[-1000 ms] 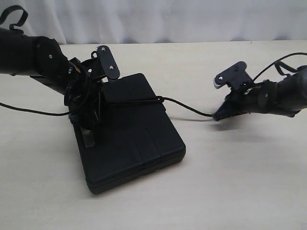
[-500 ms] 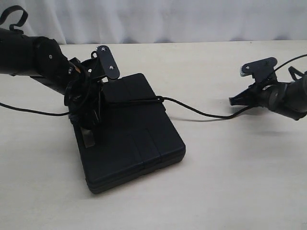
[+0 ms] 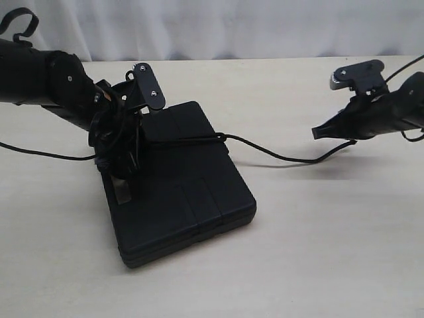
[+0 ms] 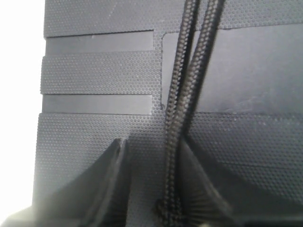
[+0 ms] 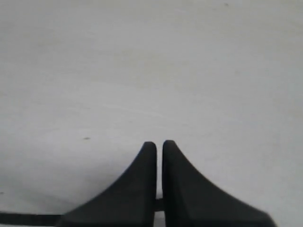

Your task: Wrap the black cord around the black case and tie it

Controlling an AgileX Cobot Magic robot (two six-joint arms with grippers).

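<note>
1. The right gripper (image 5: 158, 143) was clenched, its two fingers pressed together with only a hairline between them. It hung above the desk (image 3: 318, 252) near the right edge, tips pointing toward the case.
2. The cord (image 3: 265, 153) rose off the desk to the underside of that gripper. It appeared pinched deep between the fingers, near their base rather than at the tips.
3. From there the cord sagged back to the desk and ran left, slack and gently curved, to the right side of the case (image 3: 192, 199).
4. The case lay flat, left of the desk's middle and turned diagonally, with one corner toward the near edge.
5. The cord crossed the case's top as a single band near its far end.
6. The left gripper (image 4: 152, 144) was released, fingers apart, over the case's far-left end. Whether the tips touched the case could not be told.
7. Two strands of cord ran side by side between those fingers, close against one finger and with a clear gap to the other.
8. Beneath the strands lay the case's dotted surface and ribbed panels.
</note>
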